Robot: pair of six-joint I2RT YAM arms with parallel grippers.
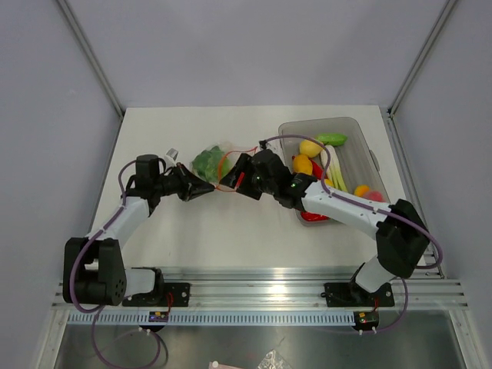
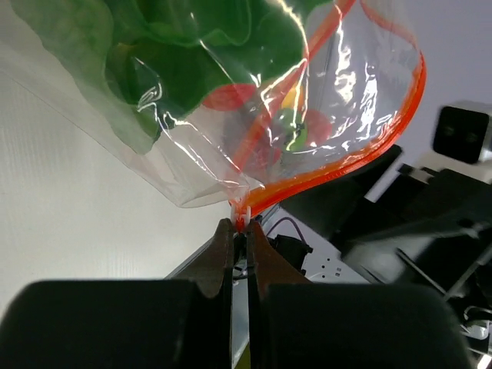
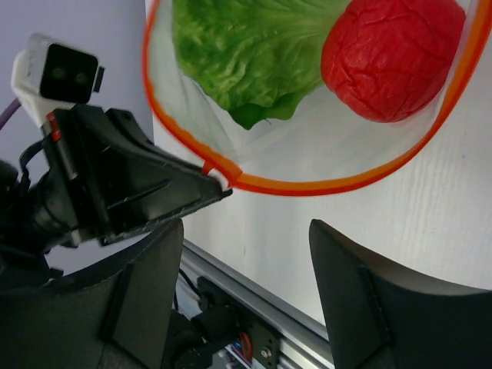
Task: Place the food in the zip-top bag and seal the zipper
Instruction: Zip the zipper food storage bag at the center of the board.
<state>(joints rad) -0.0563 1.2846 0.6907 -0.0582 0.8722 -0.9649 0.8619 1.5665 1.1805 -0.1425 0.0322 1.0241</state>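
The zip-top bag (image 1: 209, 163) lies at the table's middle, its mouth open. Green lettuce (image 3: 246, 54) and a red toy fruit (image 3: 392, 58) are inside. The red-orange zipper (image 3: 307, 187) curves in an open loop; it also shows in the left wrist view (image 2: 346, 165). My left gripper (image 2: 243, 221) is shut on the zipper's end at its white tab, and shows from above (image 1: 204, 190). My right gripper (image 3: 246, 231) is open and empty, just in front of the bag's mouth (image 1: 237, 177). More food, a yellow piece (image 1: 310, 147) and an orange piece (image 1: 302, 164), lies in the tub.
The grey translucent tub (image 1: 372, 157) stands at the back right and holds several toy foods, among them a green one (image 1: 332, 139) and a red one (image 1: 314, 217). My right forearm crosses the tub's near left corner. Grey walls enclose the table.
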